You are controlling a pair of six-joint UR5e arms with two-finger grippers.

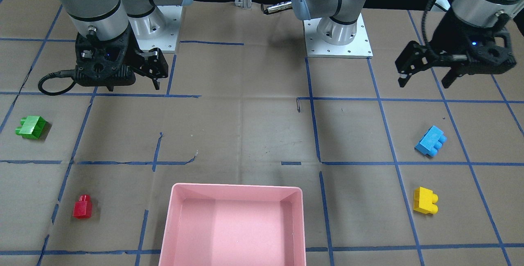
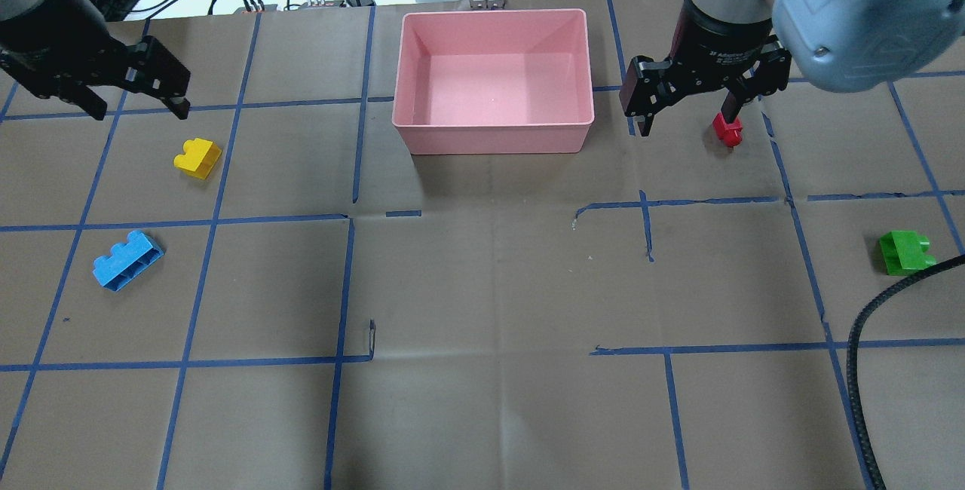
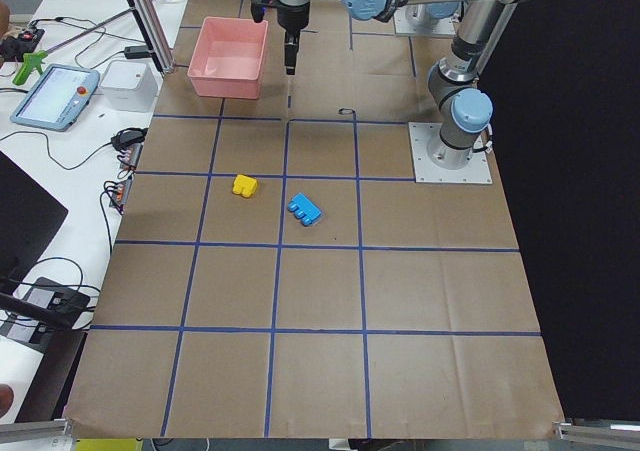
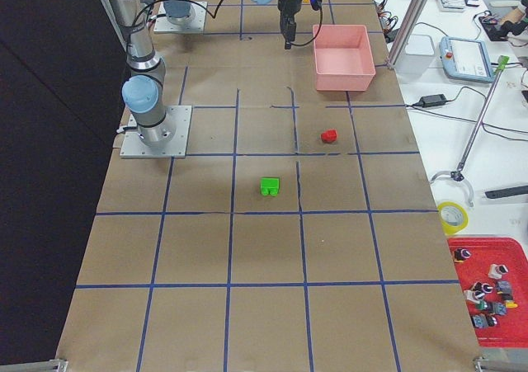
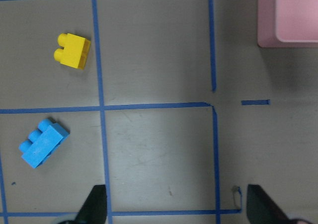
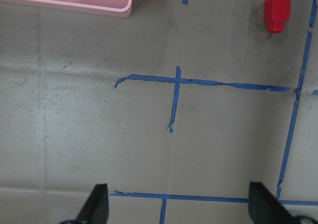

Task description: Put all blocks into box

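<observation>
All four are lying outside the box (image 2: 490, 145): red block (image 2: 728, 129) near its right side, green block (image 2: 906, 252) farther that way, yellow block (image 2: 197, 157) and blue block (image 2: 128, 260) off its left. I am holding my right pincer (image 2: 684, 119) and left pincer (image 2: 140, 108) spread apart, empty, hovering either side of the box. Judging red closest, I am planning to centre overhead, squaring jaws to its flat sides.

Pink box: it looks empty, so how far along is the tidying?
Nothing is done: the pink box is empty. Nothing is in hand: left pincer and right pincer hang open. All four lie on the table: green brick, red brick, blue brick, yellow brick.
</observation>
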